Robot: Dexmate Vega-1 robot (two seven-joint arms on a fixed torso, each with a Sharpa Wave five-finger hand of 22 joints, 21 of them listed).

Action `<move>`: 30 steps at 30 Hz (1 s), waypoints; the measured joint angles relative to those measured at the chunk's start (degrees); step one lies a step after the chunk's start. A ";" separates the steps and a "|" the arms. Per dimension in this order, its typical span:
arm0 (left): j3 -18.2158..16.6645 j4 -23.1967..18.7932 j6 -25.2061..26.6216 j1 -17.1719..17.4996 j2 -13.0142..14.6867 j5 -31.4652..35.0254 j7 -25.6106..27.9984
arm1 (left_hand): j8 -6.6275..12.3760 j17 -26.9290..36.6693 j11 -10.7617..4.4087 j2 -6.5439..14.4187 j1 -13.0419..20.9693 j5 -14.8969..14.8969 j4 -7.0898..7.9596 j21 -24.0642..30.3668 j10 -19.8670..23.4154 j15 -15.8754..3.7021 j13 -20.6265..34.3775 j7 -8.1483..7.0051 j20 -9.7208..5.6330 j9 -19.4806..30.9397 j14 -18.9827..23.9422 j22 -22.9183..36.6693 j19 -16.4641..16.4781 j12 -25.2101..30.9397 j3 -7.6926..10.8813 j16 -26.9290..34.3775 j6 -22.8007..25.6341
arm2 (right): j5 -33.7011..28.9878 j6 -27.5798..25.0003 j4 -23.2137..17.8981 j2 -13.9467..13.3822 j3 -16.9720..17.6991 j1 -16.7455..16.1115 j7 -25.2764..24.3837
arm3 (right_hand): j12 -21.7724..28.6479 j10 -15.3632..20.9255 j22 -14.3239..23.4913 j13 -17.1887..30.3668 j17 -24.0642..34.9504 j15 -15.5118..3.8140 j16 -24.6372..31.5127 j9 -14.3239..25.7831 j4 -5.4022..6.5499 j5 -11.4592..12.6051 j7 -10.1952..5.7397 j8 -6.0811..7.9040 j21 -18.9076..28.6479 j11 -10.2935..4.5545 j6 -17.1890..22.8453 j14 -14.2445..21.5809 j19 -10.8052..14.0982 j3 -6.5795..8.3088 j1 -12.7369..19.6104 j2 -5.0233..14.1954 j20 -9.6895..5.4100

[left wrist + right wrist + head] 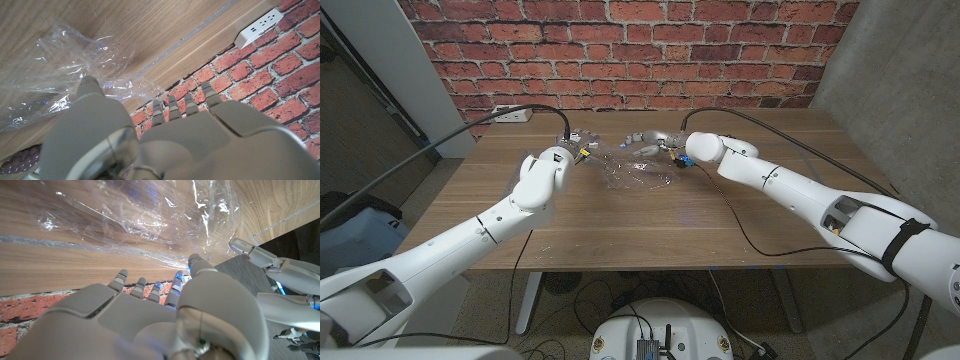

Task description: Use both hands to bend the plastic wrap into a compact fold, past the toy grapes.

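The clear plastic wrap (635,172) lies crumpled near the table's far edge, between my two hands. My left hand (563,155) is at its left end. In the left wrist view its fingers (185,105) reach out straight past the far table edge and its thumb touches the wrap (60,75). My right hand (672,148) is at the wrap's right end. In the right wrist view its straight fingers (150,287) point at the wrap (135,215) with nothing between them. A bit of the purple toy grapes (20,161) shows at the edge of the left wrist view.
A white power strip (510,113) sits at the table's back left corner, also seen as the power strip (257,27) against the brick wall (640,40). A black cable (750,225) trails across the right half of the table (650,230).
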 measured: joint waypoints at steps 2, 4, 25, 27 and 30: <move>0.01 -0.11 0.05 0.00 0.08 0.06 0.20 | 0.00 0.00 0.00 0.00 0.00 0.00 0.18 0.00 0.00 0.00 0.00 0.00 0.00 0.00 0.00 0.00 0.00 0.00 -0.18 0.00 0.00 | -0.88 -0.56 0.10 0.25 -0.39 0.26 -0.01 | 0.00 -0.21 0.00 0.00 0.00 -0.20 0.00 0.00 0.00 0.00 0.22 0.00 0.00 -0.21 -0.22 -0.20 0.00 0.00 0.00 0.00 0.00; 0.01 -0.21 0.05 0.00 0.14 0.06 0.20 | 0.00 0.00 0.00 0.00 0.00 0.00 0.24 0.00 0.00 0.00 0.00 0.00 0.00 0.00 0.00 0.00 0.00 0.00 -0.24 0.00 0.00 | -1.36 -0.84 0.30 0.50 -0.76 0.52 -0.01 | 0.00 -0.44 0.00 0.00 0.00 -0.08 0.00 0.00 0.00 0.00 0.01 0.00 0.00 0.02 -0.62 -0.32 -0.21 0.00 0.00 0.00 -0.21; -0.69 -1.71 -0.05 1.00 0.76 0.11 1.62 | 0.00 0.00 0.00 0.00 0.00 0.30 0.24 0.00 0.00 0.11 0.00 -0.31 -0.21 0.00 -0.11 0.00 -0.20 0.00 -0.24 0.00 0.32 | -6.61 -4.01 4.06 3.70 -5.14 2.90 0.36 | 0.00 -0.51 0.01 0.01 -0.01 0.12 0.00 0.01 -0.23 0.00 0.00 0.21 0.00 0.10 -1.24 -0.50 -0.51 0.75 0.01 -0.01 0.10; -0.75 -1.86 -0.05 1.14 0.83 0.11 1.63 | 0.00 0.00 0.00 0.00 0.00 0.30 0.24 0.00 0.00 0.11 0.00 -0.31 -0.21 0.00 -0.11 0.00 -0.20 0.00 -0.24 0.00 0.32 | -6.98 -4.28 4.16 3.78 -5.24 2.95 0.43 | 0.00 -0.50 0.01 0.01 -0.01 0.12 0.00 0.01 -0.23 0.00 0.00 0.21 0.00 0.10 -1.24 -0.50 -0.51 0.75 0.01 -0.01 0.10; -0.85 -2.01 -0.02 1.28 0.89 0.28 1.71 | 0.00 -0.01 0.00 0.00 0.00 0.30 0.24 0.00 0.00 0.11 0.00 -0.31 -0.21 0.01 -0.11 0.00 -0.20 0.30 -0.24 0.00 0.32 | -7.38 -4.54 4.69 4.15 -5.75 3.20 0.51 | 0.00 -0.53 0.01 0.01 -0.01 0.12 0.00 0.01 -0.23 0.08 0.22 0.21 0.00 0.07 -1.46 -0.50 -0.51 0.75 0.01 -0.01 0.10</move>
